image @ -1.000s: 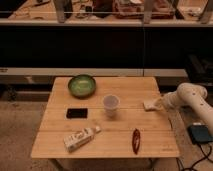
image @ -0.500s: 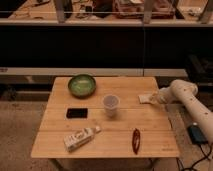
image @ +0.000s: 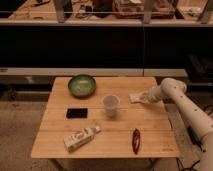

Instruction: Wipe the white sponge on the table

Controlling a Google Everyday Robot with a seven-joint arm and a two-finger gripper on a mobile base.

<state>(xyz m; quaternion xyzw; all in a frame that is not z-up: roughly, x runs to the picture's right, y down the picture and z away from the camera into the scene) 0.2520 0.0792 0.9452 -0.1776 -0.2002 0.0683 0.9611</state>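
At the tabletop's (image: 60, 135) right far side the sponge (image: 136, 97) lies under the tool (image: 145, 96) — long axis left-right, cup (image: 110, 105) just left; whether the tool grips it I cannot tell.

Hand (image: 146, 97) near sponge (image: 136, 97), cup (image: 111, 105) leftward

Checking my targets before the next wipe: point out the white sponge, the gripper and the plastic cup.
white sponge (image: 135, 97), camera view, its bare left end.
gripper (image: 144, 97), camera view, its tip on the sponge near the table's right edge.
plastic cup (image: 111, 105), camera view, its side wall.
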